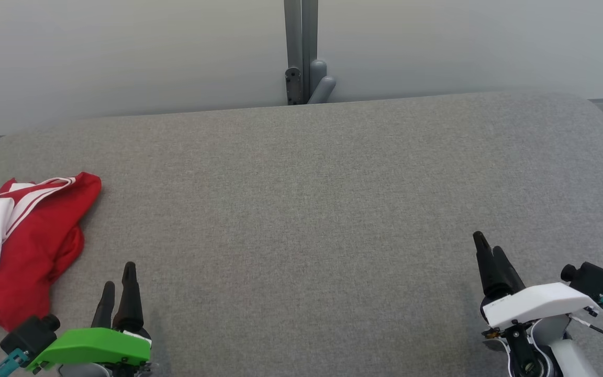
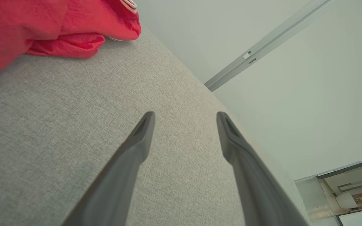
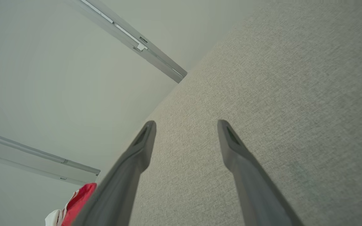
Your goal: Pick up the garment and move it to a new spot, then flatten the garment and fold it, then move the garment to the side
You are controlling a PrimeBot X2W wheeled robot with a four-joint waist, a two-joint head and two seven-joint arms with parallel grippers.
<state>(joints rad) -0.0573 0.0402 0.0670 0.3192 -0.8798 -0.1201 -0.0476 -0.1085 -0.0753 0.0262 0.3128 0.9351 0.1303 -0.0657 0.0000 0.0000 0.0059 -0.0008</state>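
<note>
Both dark fingers of the green-cased left tool (image 1: 119,275) stand apart above the grey fabric-covered counter (image 1: 301,199) and hold nothing. The white-cased right tool (image 1: 488,243) is likewise spread and empty, as its wrist view shows. The crumpled red-and-white cloth garment (image 1: 34,246) lies bunched at the counter's left edge, near the left tool and well apart from the right. Picking it up looks like the step in hand. The left tool would do best to swing left and come down on a raised red fold rather than a flat hem. It should pinch deep enough to catch several layers without scraping the counter's weave.
</note>
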